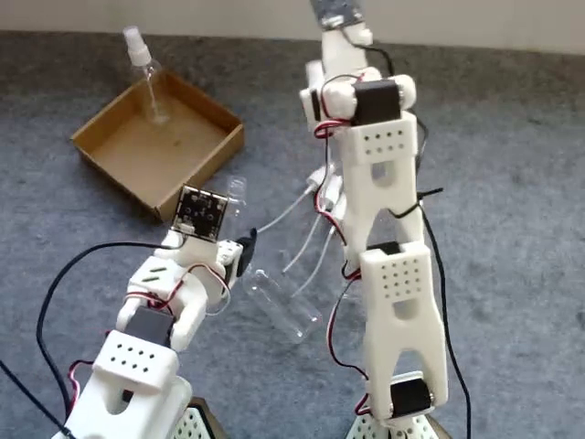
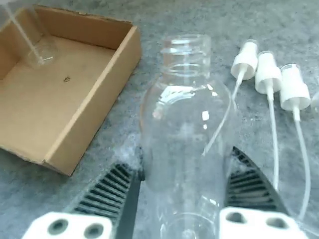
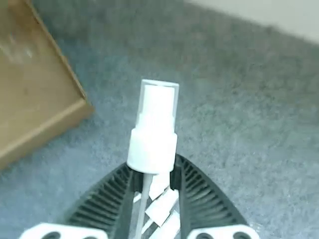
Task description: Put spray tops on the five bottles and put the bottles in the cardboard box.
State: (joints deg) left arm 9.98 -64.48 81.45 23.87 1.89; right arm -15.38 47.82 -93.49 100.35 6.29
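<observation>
My left pincer (image 2: 184, 191) is clamped on an open clear bottle (image 2: 187, 124), held just beside the cardboard box (image 2: 99, 104). My right pincer (image 3: 152, 181) is clamped on a spray top (image 3: 152, 134) just under its collar, above the grey worktop (image 3: 249, 99). A capped bottle (image 1: 146, 78) sits in the box at its far corner. Loose spray tops (image 2: 269, 74) lie near the held bottle. A bare bottle (image 1: 285, 308) lies on the worktop between my arms.

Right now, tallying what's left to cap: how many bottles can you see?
3: capped bottle standing in the cardboard box; open bottle in the left gripper; third bottle lying on the carpet beside the right arm. Others may hide behind it.
</observation>
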